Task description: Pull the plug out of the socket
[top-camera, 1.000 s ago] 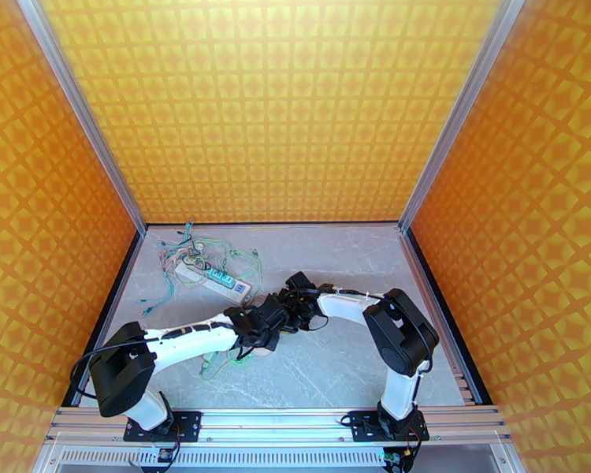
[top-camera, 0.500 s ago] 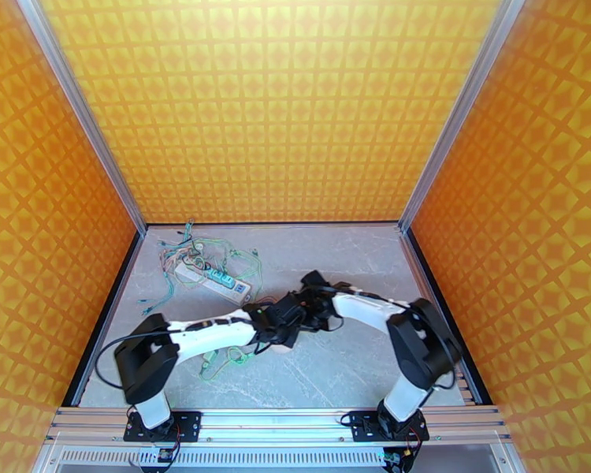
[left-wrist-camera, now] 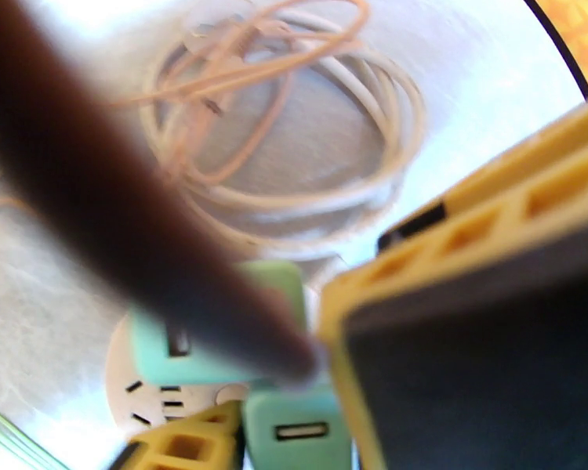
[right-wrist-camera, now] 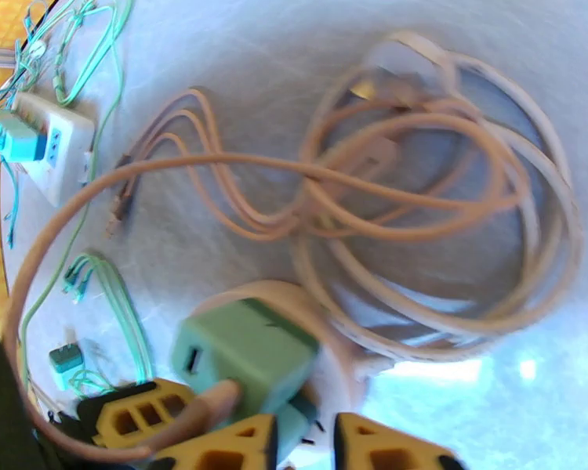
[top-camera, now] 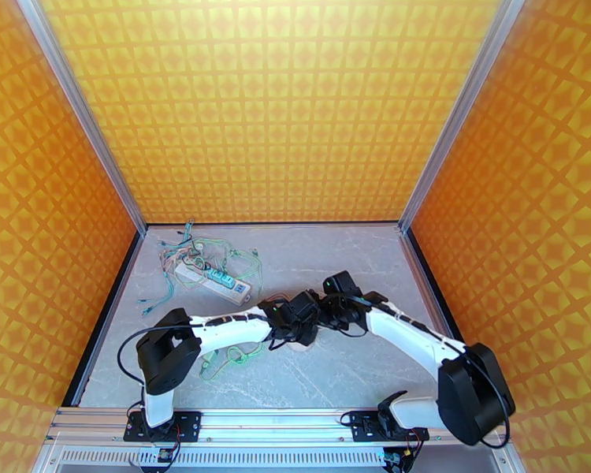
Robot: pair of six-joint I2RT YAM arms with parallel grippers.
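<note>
Mid-table, toward the near edge: both arms meet over the socket [top-camera: 299,346], a round pale disc lying flat on the table [top-camera: 358,254].
Plug: green plug [right-wrist-camera: 243,354] sits on the socket face with a small port showing on its side; not pulled off.
Second block: a green adapter [left-wrist-camera: 298,432] sits just beside the plug on the same socket, seen from the left wrist.
Left gripper [left-wrist-camera: 286,397]: yellow fingers stand closed, one on either side of the lower green block, clamping it. A blurred dark cable [left-wrist-camera: 121,189] crosses close in front of the camera.
Right gripper [right-wrist-camera: 303,448]: fingers parted a little, tips at the socket's near rim just under the plug. It looks unclamped, though the frame edge cuts the tips off.
Cord: beige cord [right-wrist-camera: 451,229] coiled loosely on the table, right beside the socket.
Power strip [top-camera: 213,280]: white, toward the far-left corner, with green wires [top-camera: 177,254] tangled over and around it.
Arms: left elbow near the near-left corner, right elbow near the near-right corner.
</note>
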